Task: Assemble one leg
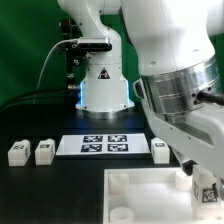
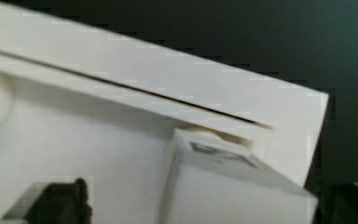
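Note:
One leg (image 2: 229, 180), a small white block, lies between my fingers over a corner of the large flat white square piece (image 2: 140, 80). In the exterior view this leg (image 1: 207, 192) shows its tag at that piece's right edge (image 1: 140, 195). My gripper (image 2: 197, 208) straddles it with the jaws apart: one dark finger (image 2: 51, 205) stands clear of the leg, the other (image 2: 350, 200) is close beside it. In the exterior view the gripper (image 1: 204, 188) is low at the right, mostly hidden by the arm.
Two more legs (image 1: 17, 153) (image 1: 44, 152) stand at the exterior view's left and one (image 1: 159, 151) right of the marker board (image 1: 105, 146). The robot base (image 1: 100, 85) stands behind. The arm covers the exterior view's right side.

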`<state>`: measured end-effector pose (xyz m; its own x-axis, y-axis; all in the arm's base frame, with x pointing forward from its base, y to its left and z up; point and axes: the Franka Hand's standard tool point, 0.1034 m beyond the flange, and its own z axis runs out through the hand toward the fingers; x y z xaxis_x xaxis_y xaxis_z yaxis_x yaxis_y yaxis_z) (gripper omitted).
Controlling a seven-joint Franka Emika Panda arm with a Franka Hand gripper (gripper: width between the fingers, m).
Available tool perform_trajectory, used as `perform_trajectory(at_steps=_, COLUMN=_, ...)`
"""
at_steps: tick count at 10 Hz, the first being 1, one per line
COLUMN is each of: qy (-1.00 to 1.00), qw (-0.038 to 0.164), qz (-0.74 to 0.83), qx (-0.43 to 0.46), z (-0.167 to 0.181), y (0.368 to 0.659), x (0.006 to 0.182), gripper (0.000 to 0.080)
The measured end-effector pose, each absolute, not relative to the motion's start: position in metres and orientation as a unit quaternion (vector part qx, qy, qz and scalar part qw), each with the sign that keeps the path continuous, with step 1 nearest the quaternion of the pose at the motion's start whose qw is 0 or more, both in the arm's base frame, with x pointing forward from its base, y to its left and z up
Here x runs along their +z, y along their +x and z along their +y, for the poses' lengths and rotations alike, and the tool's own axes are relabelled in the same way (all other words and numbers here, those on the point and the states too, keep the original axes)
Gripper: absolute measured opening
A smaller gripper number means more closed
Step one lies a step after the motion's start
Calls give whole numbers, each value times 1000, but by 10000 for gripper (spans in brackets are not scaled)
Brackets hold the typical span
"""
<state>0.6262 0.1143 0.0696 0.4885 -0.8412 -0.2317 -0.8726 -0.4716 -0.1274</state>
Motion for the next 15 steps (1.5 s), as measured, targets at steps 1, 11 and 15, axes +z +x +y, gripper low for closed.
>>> perform_trajectory(at_steps=1, qy=-882, qw=119, qz=452, qx=60, z=114, y=626, x=70, gripper=644)
perform_trajectory(at_steps=11, qy=-993, qw=83, qz=83, qx=1, z=109, y=632, x=70, gripper=386)
perform_trajectory(at_steps=15, qy=-945, qw=84, qz=316, qx=21, z=110, y=633, x=72, gripper=292)
